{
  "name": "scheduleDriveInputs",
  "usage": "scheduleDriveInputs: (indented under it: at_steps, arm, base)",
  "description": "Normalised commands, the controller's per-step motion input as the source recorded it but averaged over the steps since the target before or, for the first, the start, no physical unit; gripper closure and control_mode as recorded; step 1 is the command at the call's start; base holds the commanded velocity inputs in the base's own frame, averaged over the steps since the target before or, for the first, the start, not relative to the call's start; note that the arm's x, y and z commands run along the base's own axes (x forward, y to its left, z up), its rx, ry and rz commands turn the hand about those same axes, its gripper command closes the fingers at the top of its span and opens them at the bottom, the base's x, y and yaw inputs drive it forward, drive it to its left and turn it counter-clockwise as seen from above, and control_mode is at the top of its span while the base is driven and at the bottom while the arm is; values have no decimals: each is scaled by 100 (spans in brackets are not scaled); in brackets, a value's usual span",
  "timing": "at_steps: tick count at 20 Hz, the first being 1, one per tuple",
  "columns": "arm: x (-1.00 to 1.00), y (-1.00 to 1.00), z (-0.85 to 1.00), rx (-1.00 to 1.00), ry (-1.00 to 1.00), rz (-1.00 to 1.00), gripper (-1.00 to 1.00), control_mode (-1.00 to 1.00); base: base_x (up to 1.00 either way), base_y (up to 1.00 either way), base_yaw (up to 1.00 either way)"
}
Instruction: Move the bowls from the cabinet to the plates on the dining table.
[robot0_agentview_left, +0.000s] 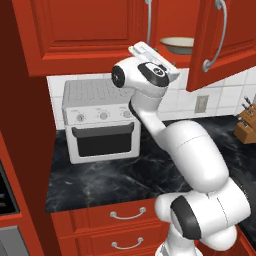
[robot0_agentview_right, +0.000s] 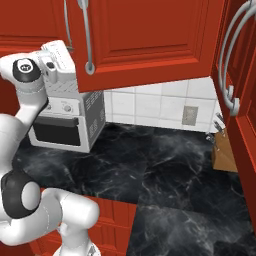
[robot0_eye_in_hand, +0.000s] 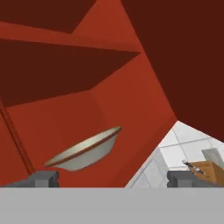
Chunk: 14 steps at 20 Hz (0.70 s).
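Note:
One of the bowls (robot0_agentview_left: 178, 45), cream with an ochre rim, sits on the red shelf inside the open cabinet (robot0_agentview_left: 85, 30). In the hand view this bowl (robot0_eye_in_hand: 85, 151) lies ahead of my gripper (robot0_eye_in_hand: 113, 178), slightly left of centre and apart from it. The fingertips (robot0_eye_in_hand: 43, 178) stand wide apart with nothing between them, so the gripper is open. My hand (robot0_agentview_left: 150, 56) is raised just below and left of the shelf opening, and the open door (robot0_agentview_right: 145, 35) leaves the hand (robot0_agentview_right: 56, 61) in view. The plates and the dining table are out of view.
An open cabinet door (robot0_agentview_left: 220, 40) with a long curved handle hangs right of the bowl. A white toaster oven (robot0_agentview_left: 100, 120) stands on the black marble counter (robot0_agentview_left: 125, 175) below. A knife block (robot0_agentview_right: 225, 150) sits at the counter's right end, and red drawers (robot0_agentview_left: 127, 215) run under the counter.

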Motion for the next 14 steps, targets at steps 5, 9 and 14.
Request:
scheduleDriveInputs:
  at_steps: [5,9,14]
  arm:
    - [-13,-67,21,15,-1,0,-100,-100]
    - [-11,-60,13,13,-2,0,-100,-100]
    - [-66,-56,10,11,-10,-7,-100,-100]
  base:
    - [0,0,0]
    - [0,0,0]
    - [0,0,0]
